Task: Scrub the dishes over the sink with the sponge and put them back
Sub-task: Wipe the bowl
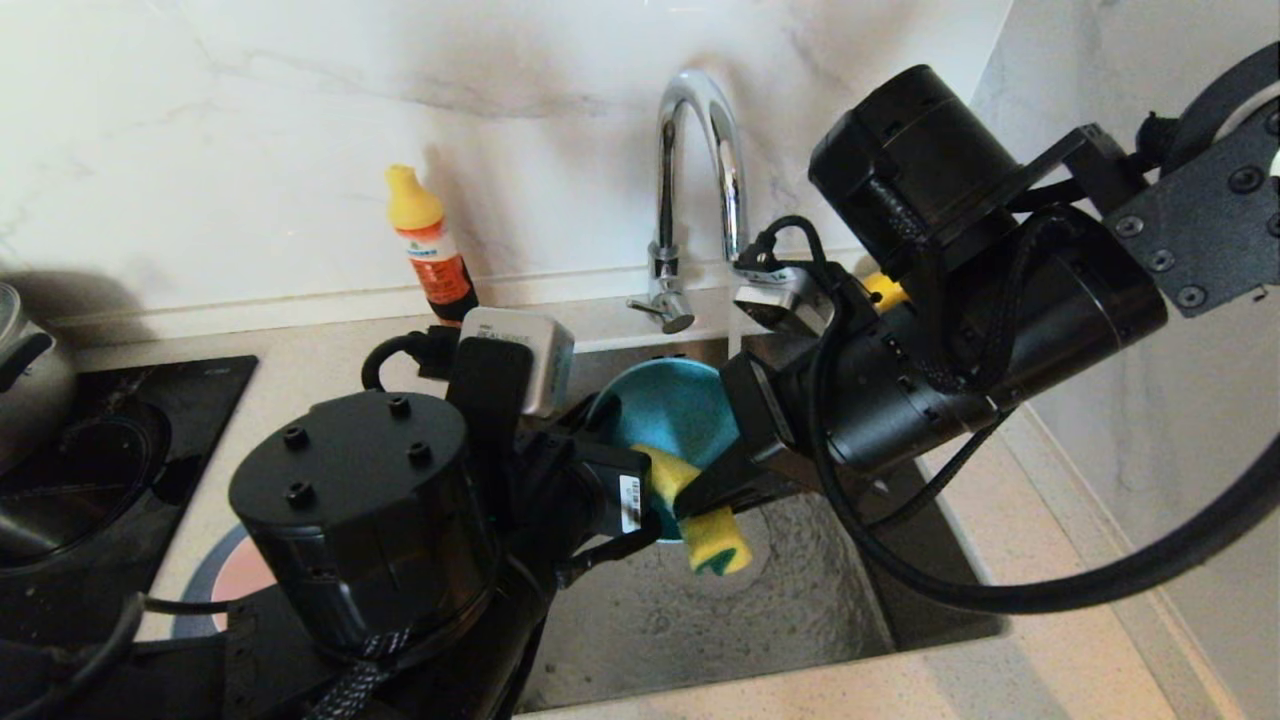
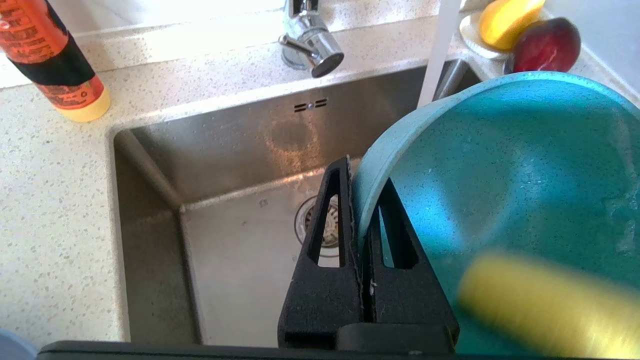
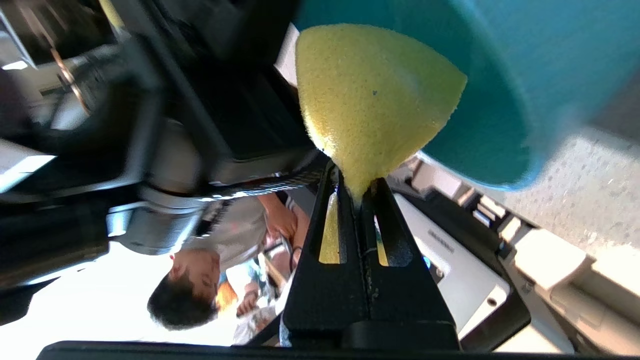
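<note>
Black arm housings fill the head view's foreground, and beyond them the teal bowl point(image 1: 668, 405) hangs tilted over the sink point(image 1: 700, 610), yellow sponge point(image 1: 700, 515) against it. Left wrist view: the left gripper point(image 2: 361, 210) is clamped on the bowl's rim, tap water seemingly running behind. Right wrist view: the right gripper point(image 3: 356, 192) pinches the sponge's waist, foam pressed to the bowl.

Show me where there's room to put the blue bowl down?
Bare counter lies between the orange bottle and the sink rim, and the sink floor around the drain is free. It is crowded mid-sink, where the left gripper holds the teal bowl and the right gripper the sponge.
</note>
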Tool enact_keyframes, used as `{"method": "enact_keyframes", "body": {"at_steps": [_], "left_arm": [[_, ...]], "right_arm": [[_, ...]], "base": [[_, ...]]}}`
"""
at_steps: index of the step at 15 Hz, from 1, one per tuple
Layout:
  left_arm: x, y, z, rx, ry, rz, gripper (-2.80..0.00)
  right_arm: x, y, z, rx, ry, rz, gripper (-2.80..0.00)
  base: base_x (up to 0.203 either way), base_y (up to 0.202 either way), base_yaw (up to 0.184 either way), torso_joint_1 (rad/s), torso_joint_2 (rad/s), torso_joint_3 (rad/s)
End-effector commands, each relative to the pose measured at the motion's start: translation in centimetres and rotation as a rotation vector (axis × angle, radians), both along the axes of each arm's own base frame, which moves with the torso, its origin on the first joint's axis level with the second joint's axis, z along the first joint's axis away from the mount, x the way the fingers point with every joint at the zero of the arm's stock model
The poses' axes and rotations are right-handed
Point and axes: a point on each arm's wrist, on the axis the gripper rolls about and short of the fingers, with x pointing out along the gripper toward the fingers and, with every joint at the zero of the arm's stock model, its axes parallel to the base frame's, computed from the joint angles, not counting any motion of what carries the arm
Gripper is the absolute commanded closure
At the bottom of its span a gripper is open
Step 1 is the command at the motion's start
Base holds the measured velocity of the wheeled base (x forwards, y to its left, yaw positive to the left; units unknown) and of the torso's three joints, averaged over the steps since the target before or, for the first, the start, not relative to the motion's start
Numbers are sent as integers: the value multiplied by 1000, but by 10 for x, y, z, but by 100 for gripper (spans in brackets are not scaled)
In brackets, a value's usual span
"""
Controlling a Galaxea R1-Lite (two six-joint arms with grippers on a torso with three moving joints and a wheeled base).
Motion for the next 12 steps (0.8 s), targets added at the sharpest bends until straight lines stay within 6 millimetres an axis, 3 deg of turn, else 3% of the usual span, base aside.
{"method": "enact_keyframes", "body": {"at_steps": [1,8,12], "left_arm": [[0,0,0,-3,-3,4,0],[0,0,1,-4,-3,5,0],[-1,2,3,-16,-10,5,0]], "right_arm": [[0,-11,13,38,-35,-26,0],[2,-52,38,101,-111,-135,0],[4,-69,36,73,-77,-187,0]], "base": [[0,0,0,0,0,0],[0,0,0,0,0,0],[0,0,0,0,0,0]]}}
